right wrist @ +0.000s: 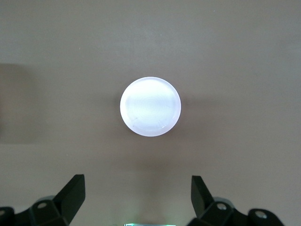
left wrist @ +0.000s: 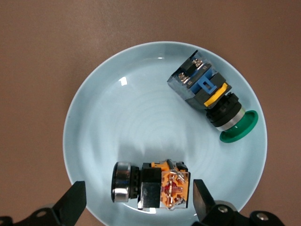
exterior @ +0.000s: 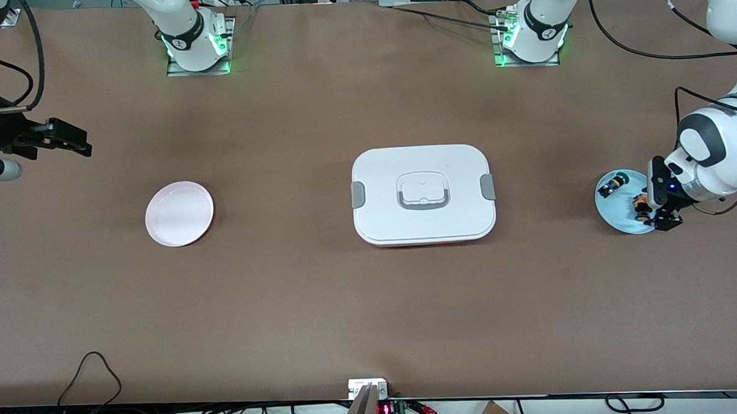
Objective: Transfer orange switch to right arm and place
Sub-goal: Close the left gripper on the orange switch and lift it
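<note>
Over the blue plate (left wrist: 94, 117), the left gripper (left wrist: 138, 200) hangs with fingers open astride the orange switch (left wrist: 153, 184); descend straight, avoiding the green switch (left wrist: 211, 101) at two o'clock. Right gripper (right wrist: 136, 197) waits open-fingered above the desk.

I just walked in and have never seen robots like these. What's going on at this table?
Two robot arms share the table. The left gripper hangs open over a blue plate at its end of the table, its fingers either side of the orange switch lying there, not gripping it. A green switch lies on the same plate. The right gripper waits open in the air above its end of the table, near an empty white plate. A closed white box sits mid-table. Nothing has been handed over yet.
</note>
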Tool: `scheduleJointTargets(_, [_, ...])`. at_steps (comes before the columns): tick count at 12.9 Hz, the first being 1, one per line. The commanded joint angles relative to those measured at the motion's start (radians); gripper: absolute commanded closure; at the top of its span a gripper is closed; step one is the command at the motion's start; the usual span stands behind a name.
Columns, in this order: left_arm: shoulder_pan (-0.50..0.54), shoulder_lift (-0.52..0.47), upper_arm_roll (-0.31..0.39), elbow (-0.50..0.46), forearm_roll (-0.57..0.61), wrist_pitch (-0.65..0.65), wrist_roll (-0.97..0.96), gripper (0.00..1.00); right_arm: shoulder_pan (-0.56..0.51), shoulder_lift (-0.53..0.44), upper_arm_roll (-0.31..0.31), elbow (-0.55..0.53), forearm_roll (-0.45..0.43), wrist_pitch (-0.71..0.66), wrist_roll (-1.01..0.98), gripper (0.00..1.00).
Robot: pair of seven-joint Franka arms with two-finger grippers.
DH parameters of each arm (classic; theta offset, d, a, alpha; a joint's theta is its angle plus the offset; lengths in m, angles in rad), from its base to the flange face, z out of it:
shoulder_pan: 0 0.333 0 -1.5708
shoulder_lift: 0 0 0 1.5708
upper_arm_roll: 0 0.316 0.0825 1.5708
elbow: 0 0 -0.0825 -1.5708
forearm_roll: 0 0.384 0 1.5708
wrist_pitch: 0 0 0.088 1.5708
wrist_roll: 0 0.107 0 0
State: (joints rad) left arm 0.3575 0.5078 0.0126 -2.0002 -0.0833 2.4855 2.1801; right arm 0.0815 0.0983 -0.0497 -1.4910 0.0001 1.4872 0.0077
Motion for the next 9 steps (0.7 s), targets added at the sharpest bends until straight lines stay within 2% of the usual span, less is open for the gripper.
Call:
scheduleJointTargets(1, [0.003,0.034,0.001,0.026,-0.033,-0.004,0.038,0.00,-0.005,0.001,0.004,0.000,0.000,0.004,0.011,0.00])
scheduleJointTargets(8, [0.012,0.058,0.001,0.026,-0.045,0.019,0.036,0.00,-0.005,0.006,0.004,0.000,-0.002,0.002,0.011,0.00])
scheduleJointTargets(9, [0.012,0.058,0.001,0.026,-0.046,0.019,0.036,0.03,-0.006,0.006,0.002,0.001,0.001,0.001,0.011,0.00])
